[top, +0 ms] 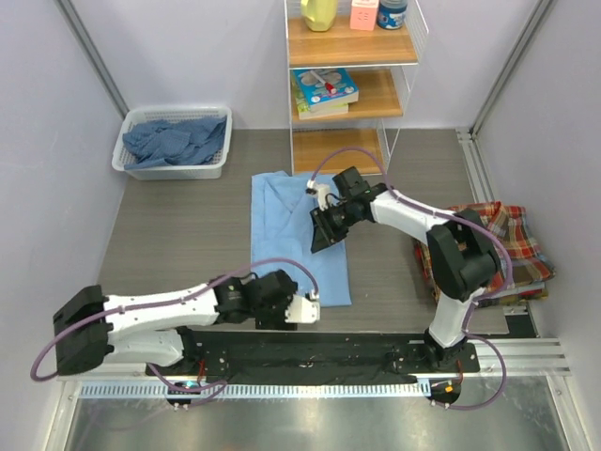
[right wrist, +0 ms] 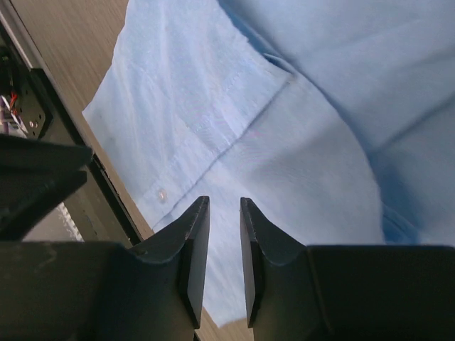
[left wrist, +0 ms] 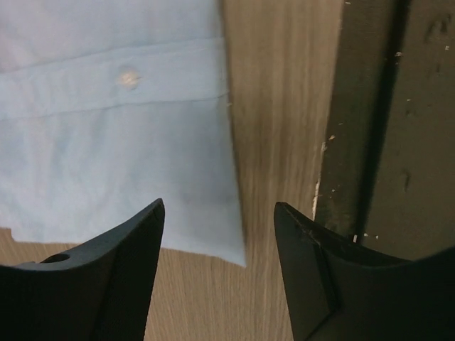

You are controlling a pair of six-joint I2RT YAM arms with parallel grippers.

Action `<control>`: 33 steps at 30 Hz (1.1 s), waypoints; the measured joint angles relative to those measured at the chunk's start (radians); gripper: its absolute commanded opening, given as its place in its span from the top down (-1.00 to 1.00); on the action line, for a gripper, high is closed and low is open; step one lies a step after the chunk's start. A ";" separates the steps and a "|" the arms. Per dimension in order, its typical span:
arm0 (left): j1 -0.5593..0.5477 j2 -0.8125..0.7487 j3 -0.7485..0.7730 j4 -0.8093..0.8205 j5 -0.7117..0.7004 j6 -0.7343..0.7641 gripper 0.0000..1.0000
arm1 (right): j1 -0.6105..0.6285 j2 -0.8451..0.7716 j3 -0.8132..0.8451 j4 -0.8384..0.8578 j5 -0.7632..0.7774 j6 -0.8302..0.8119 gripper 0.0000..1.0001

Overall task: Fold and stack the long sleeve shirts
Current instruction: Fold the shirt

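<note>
Grey wood-grain table (top: 188,235) carries the light blue shirt (top: 296,249), folded to a long rectangle in the middle of the overhead frame. Its lower edge lies near the black base plate (top: 329,349). A pale button (left wrist: 128,77) shows on its placket. Bare table lies on the left and on the right of the shirt.

The left gripper (top: 313,303) sits low at the shirt's lower left corner, its arm stretched flat along the bottom of the frame. Its jaws stand wide with nothing between them. The right gripper (top: 324,230) hangs over the shirt's right edge with its arm bent. Its jaws leave a narrow gap and pinch no cloth.

The plaid shirt (top: 512,244) lies at the right edge. The darker blue shirts (top: 174,141) fill a white basket (top: 120,162) at the upper left. On the shelf (top: 352,56) at the top lies a book (top: 324,89); its print is too small to read.
</note>
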 measured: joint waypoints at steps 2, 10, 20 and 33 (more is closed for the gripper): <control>-0.089 0.056 -0.006 0.037 -0.070 0.002 -0.20 | 0.023 0.050 0.001 0.021 -0.013 0.003 0.44; -0.221 0.270 -0.006 0.242 -0.268 0.010 -0.01 | 0.036 0.208 0.043 0.058 -0.050 0.003 0.45; -0.225 0.313 -0.006 0.309 -0.354 0.024 1.00 | 0.039 0.222 0.040 0.085 -0.091 0.003 0.37; -0.208 0.094 0.396 -0.247 0.062 -0.121 1.00 | 0.026 0.177 0.278 -0.087 -0.098 -0.066 -0.02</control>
